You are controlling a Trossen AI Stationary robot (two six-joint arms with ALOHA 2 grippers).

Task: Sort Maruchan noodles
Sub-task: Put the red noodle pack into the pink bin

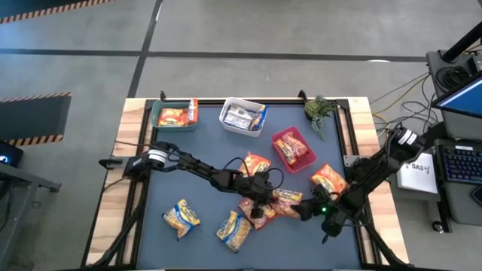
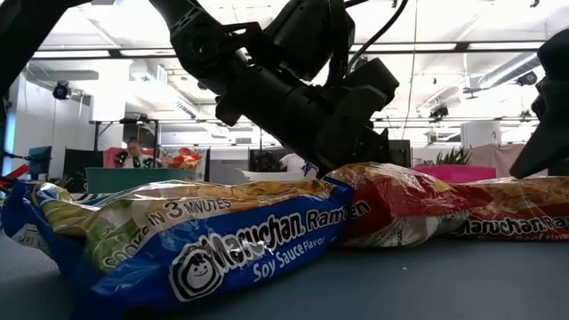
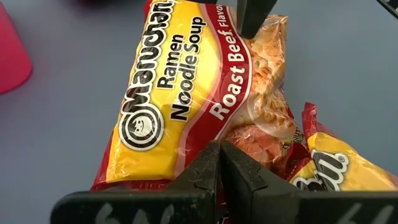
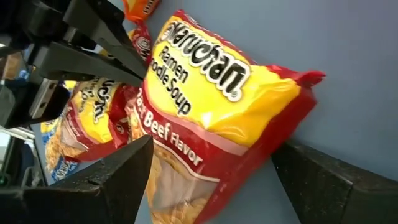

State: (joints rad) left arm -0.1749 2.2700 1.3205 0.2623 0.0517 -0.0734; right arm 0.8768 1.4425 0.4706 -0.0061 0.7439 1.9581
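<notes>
A red-and-yellow Roast Beef Maruchan packet (image 3: 180, 93) (image 4: 211, 106) (image 1: 287, 200) lies flat on the blue mat among a cluster of packets. My left gripper (image 3: 221, 163) (image 1: 265, 197) is shut at that packet's end where the wording starts. My right gripper (image 4: 224, 180) (image 1: 305, 211) is open, with one finger (image 4: 112, 183) on each side of the same packet; I cannot tell whether they touch it. A blue Soy Sauce packet (image 2: 204, 240) lies nearest the low camera. Other packets (image 1: 256, 162) (image 1: 328, 178) (image 1: 181, 217) (image 1: 234, 229) lie loose on the mat. My left gripper has its two shut fingers at the Roast Beef packet's end, with nothing seen between them. The fingers slant down onto it from the table's left. The packet lies on the mat, partly over a neighbouring red packet (image 3: 329, 168).
Along the far edge stand a green bin (image 1: 159, 114), a white bin (image 1: 228, 122) and a red bin (image 1: 280, 138), each holding packets. A small green plant (image 1: 319, 111) sits at the far right. The two arms meet closely at mid-table. Wooden table rims (image 1: 113, 188) flank the mat.
</notes>
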